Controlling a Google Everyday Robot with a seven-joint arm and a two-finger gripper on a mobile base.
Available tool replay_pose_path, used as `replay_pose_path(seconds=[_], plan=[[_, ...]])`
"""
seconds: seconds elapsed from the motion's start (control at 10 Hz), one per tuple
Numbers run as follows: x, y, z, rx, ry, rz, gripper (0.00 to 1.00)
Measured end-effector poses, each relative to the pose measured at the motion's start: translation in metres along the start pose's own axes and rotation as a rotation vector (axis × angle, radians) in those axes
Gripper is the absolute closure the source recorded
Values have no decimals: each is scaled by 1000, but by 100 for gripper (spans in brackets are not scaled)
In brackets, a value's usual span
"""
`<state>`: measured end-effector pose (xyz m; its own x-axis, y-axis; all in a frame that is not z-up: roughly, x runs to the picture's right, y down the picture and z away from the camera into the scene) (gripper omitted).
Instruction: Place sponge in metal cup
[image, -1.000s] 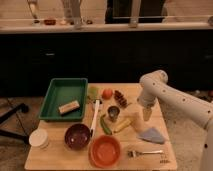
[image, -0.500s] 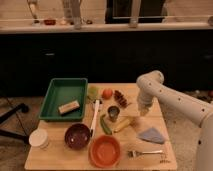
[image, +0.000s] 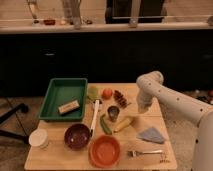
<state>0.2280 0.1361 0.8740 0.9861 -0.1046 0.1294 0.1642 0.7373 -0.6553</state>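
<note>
The metal cup (image: 113, 112) stands upright in the middle of the wooden table, small and silver-grey with a dark inside. My gripper (image: 141, 109) hangs at the end of the white arm, just right of the cup and a little behind it, low over the table. The arm's wrist covers it. No light blue sponge shows anywhere in view; it may be hidden at the gripper.
A green tray (image: 55, 97) holds a tan block (image: 68, 106) at the left. Near the cup lie a banana (image: 124, 123), a green vegetable (image: 104, 124) and a white utensil (image: 94, 116). A purple bowl (image: 77, 136), orange bowl (image: 104, 150), white tub (image: 38, 137), fork (image: 145, 152) and blue-grey cloth (image: 151, 135) sit in front.
The arm's elbow and wrist have shifted slightly left, toward the cup. Nothing on the table has moved.
</note>
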Motion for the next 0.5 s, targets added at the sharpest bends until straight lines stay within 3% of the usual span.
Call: replay_pose_path(seconds=[0.3,0.5], plan=[[12,-48,0,47,-31,-94,25],[20,-68,0,71,-35,-152,20]])
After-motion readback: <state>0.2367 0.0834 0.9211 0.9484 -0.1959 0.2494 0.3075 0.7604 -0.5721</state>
